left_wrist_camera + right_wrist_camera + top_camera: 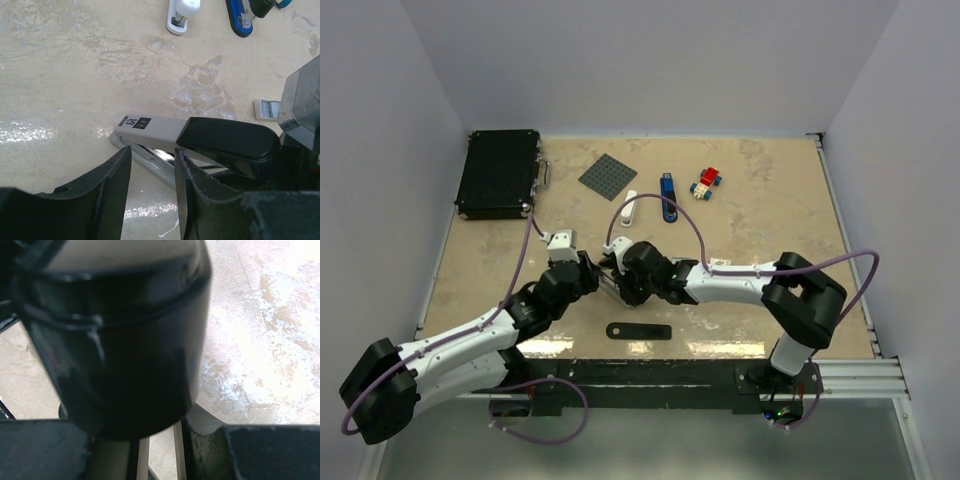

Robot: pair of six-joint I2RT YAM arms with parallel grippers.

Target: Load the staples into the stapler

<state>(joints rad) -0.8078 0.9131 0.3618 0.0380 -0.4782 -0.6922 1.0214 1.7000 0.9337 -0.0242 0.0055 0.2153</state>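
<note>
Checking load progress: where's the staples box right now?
Left wrist view, far right: the staples box lies on the table just beyond the black handle of the stapler, nearer than the white stapler and blue stapler at the top edge.

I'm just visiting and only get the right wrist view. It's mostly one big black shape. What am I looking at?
Observer: The left wrist view suggests it's the black top of a grey stapler, angled up from its metal rail.
Operator: Is anything holding it?
Observer: The right gripper holds the stapler. The left one is part open, not squeezing.
Operator: And the staples?
Observer: The staples are a small grey-white box lying on the table beside the stapler, not held.
</note>
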